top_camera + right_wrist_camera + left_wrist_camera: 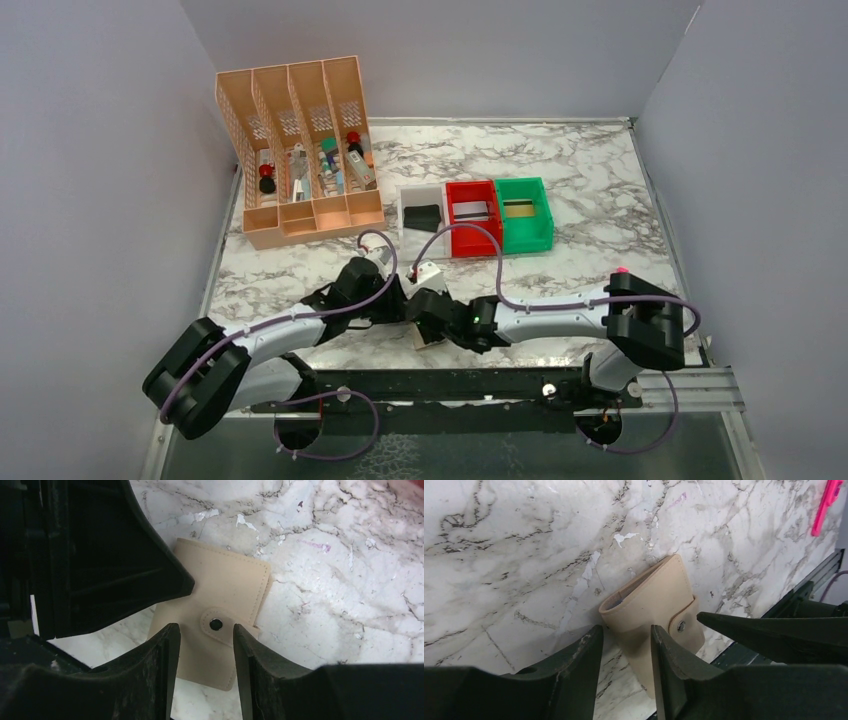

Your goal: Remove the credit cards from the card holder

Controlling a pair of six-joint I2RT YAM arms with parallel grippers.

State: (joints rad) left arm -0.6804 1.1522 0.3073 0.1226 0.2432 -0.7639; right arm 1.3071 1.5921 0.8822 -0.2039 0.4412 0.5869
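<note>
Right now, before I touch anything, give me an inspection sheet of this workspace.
Surface: marble table, white with grey veins.
Job's things: tan card holder lies near the front edge, tab snapped shut; credit cards not seen.
Clutter: orange organiser with small items, far left; white bin, red bin and green bin in a row; pink stick.
Claws: left claw and right claw both open, over the card holder.
Cables: purple cables loop off both arms.
Surroundings: plain walls on three sides.

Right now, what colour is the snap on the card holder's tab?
The snap is dark metallic, nearly black; right wrist view shows it best.
</note>
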